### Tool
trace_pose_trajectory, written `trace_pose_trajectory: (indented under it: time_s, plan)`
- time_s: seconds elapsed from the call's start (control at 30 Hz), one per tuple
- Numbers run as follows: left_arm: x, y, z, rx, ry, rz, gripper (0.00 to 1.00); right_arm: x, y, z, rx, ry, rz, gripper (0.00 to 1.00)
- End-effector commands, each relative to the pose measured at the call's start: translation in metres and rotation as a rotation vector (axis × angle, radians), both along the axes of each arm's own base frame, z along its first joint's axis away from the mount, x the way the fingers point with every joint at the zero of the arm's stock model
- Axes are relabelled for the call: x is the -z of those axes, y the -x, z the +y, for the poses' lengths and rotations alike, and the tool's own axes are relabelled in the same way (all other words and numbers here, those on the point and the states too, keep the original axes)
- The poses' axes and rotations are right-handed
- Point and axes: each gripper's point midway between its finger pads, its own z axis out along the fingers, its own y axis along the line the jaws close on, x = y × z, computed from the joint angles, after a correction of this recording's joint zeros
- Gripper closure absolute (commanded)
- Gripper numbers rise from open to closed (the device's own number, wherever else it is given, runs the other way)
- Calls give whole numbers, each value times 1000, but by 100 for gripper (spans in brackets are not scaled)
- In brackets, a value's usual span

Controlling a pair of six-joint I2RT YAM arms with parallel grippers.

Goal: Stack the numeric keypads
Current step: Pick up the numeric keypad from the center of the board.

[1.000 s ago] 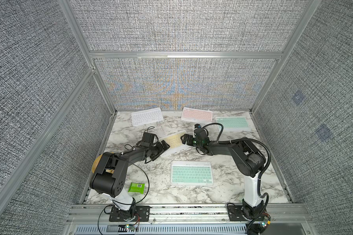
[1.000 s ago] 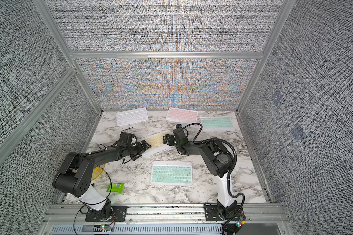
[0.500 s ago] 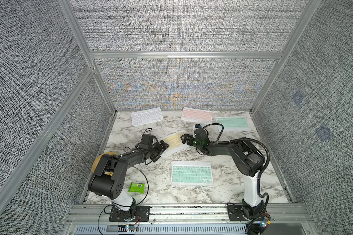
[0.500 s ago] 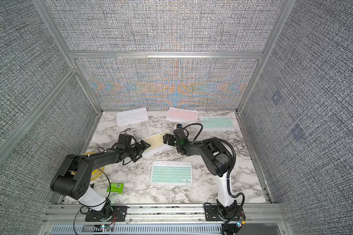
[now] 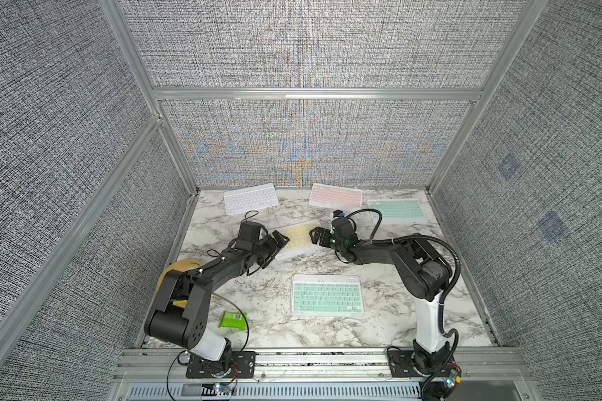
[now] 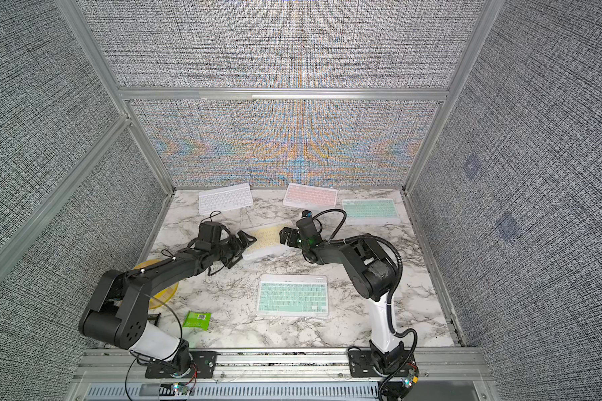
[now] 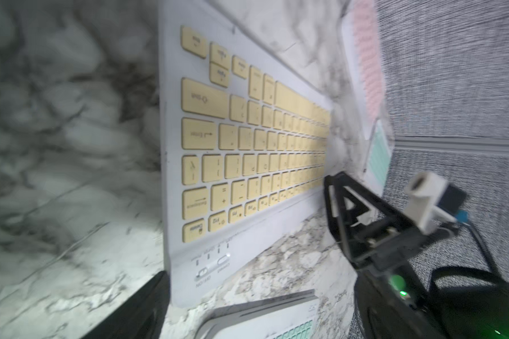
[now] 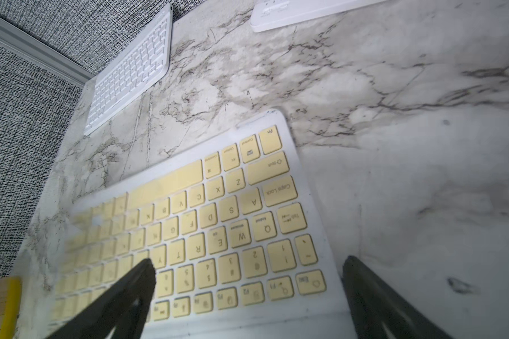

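Observation:
Five numeric keypads show in both top views. The pale yellow keypad (image 5: 298, 236) lies mid-table, with a mint one (image 5: 327, 294) in front. Along the back wall lie a white one (image 5: 251, 198), a pink one (image 5: 336, 195) and another mint one (image 5: 396, 211). My left gripper (image 5: 280, 239) is open at the yellow keypad's left end; both fingers show in its wrist view. My right gripper (image 8: 247, 281) is open at the right end (image 8: 276, 234). One finger (image 8: 124, 293) hangs over the keys and the other sits past the edge. Neither holds anything.
A green packet (image 5: 233, 318) lies at the front left. The round yellow basket (image 5: 181, 276) sits partly under my left arm. Grey fabric walls with metal rails close in the marble table (image 5: 379, 333) on three sides.
My left gripper has risen a little at the yellow keypad's left end. The right arm has barely moved, and both grippers have stayed open.

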Motion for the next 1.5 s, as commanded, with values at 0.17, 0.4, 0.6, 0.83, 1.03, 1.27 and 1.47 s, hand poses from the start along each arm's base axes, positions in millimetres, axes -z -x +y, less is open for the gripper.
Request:
trace_pose_trajectory:
  time_s: [0.17,0.4,0.6,0.83,1.03,1.27,1.47]
  plan:
    - [-94,3,-50,260,74,-300,1,28,63,-3,-139,-78,434,1]
    - [-77,-8,-71,300,143,-271,1,12,38,-23,-81,-171,409,1]
    - [-88,-15,-87,335,199,-316,1,22,31,-33,-27,-282,439,1]
    - [-99,-16,-103,376,218,-338,1,38,18,-38,87,-528,488,1]
    - [-99,-18,-117,405,223,-339,1,61,19,-52,200,-630,534,1]
    - [-94,-29,-138,440,249,-350,1,74,18,-61,248,-694,569,1]
    - [-92,-48,-153,446,305,-385,1,84,16,-69,275,-726,592,2]
